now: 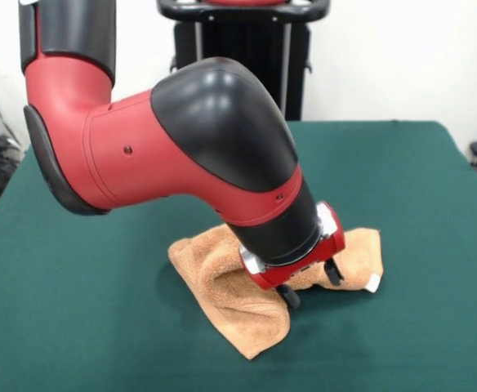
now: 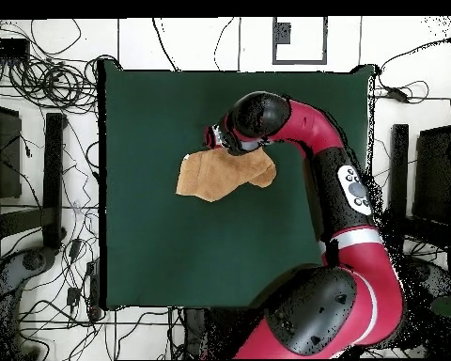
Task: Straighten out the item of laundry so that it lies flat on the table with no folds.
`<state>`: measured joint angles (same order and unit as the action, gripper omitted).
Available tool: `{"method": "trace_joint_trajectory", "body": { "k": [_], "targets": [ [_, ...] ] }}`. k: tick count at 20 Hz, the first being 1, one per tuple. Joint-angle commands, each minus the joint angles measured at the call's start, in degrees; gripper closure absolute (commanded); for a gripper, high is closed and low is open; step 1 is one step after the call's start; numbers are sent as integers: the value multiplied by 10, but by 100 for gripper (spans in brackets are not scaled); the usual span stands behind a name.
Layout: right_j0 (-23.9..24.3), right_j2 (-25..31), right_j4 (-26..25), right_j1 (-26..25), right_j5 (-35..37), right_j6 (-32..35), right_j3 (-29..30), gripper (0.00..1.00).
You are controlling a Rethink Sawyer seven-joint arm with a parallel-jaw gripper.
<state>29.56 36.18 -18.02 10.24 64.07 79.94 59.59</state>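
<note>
- Orange-tan terry towel (image 1: 247,306), front view: rumpled and folded on the green table (image 1: 75,327), directly under and behind the gripper (image 1: 310,284); white tag (image 1: 373,283) beside the jaws, which stand spread, holding nothing.
- Overhead view: towel (image 2: 215,176) just below the gripper (image 2: 213,137).

Orange-tan terry towel (image 1: 222,286) (image 2: 215,174), crumpled and folded over itself, lying near the middle of the dark green table (image 1: 75,327) (image 2: 173,254). One corner points toward the front camera; a small white tag (image 1: 373,283) shows at another corner.
</note>
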Motion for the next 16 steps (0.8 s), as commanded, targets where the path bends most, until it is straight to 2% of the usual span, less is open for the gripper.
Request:
{"method": "trace_joint_trajectory", "body": {
  "k": [1, 8, 16],
  "targets": [
    [-16, 31, -11, 9, 27, -120, -2, 0],
    [-12, 28, -12, 12, 46, -128, -2, 0],
    [-4, 28, -19, 17, 111, -165, -33, 0]
  ]
}}
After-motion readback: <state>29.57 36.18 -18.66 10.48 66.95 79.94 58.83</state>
